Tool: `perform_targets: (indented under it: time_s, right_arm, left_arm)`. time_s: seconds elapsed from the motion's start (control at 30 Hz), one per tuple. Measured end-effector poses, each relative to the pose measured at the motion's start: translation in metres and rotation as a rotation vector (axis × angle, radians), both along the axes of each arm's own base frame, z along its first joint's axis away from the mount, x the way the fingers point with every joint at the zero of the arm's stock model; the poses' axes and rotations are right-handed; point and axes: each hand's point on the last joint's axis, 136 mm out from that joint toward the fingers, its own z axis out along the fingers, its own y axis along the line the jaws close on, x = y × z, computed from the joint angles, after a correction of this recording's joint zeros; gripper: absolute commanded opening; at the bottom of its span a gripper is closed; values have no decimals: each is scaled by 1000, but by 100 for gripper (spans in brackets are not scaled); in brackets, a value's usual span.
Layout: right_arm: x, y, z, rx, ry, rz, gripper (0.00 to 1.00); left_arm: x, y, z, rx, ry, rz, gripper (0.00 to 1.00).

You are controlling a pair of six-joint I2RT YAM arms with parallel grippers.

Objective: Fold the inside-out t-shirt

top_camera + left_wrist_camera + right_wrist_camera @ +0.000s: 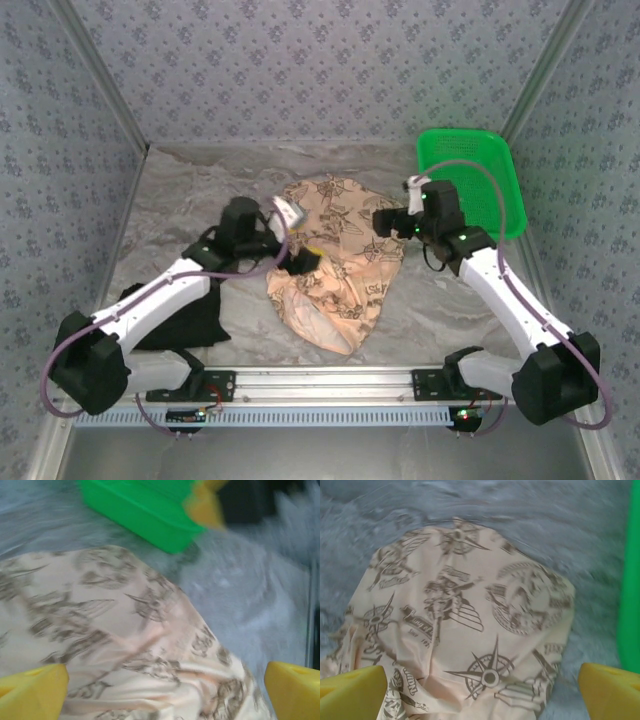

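Currently the shirt (335,262) lies crumpled at centre frame, with the left gripper (162,695) and right gripper (482,692) both spread at its sides, so a careless pinch could catch several layers and bunch it further

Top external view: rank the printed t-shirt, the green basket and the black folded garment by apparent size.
1. Printed t-shirt, crumpled mid-table: largest.
2. Green basket, partly behind the right arm.
3. Black folded garment: smallest showing, but the left arm hides part, so its rank below the basket is unsure.

Green basket (482,146) far right (by the wall), black garment (190,320) near left
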Motion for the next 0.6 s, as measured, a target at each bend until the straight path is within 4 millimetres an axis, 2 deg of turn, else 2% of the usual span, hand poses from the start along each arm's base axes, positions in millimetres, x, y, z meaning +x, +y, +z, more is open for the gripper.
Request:
perform_targets:
  time_s: [0.07, 0.1, 0.17, 0.23, 0.37, 0.5, 0.6]
  right_arm:
    - [0, -25, -15, 81, 98, -117, 100]
    - [-1, -34, -21, 116, 134, -160, 100]
    - [-6, -48, -34, 175, 200, -231, 99]
    - [-11, -50, -41, 206, 243, -252, 99]
    - [-20, -47, -40, 229, 269, -243, 100]
    - [-26, -51, -32, 238, 252, -250, 100]
    - [-31, -58, -30, 247, 241, -266, 100]
  left_arm:
    - [-39, -27, -20, 82, -47, -196, 92]
    - [-56, -33, -32, 120, -61, -279, 90]
    - [-87, -38, -61, 209, -116, -457, 89]
    - [-105, -37, -86, 283, -141, -569, 86]
    - [-125, -41, -127, 444, -192, -733, 82]
    - [-130, -61, -147, 528, -267, -838, 80]
    - [-134, -68, -162, 571, -297, -890, 71]
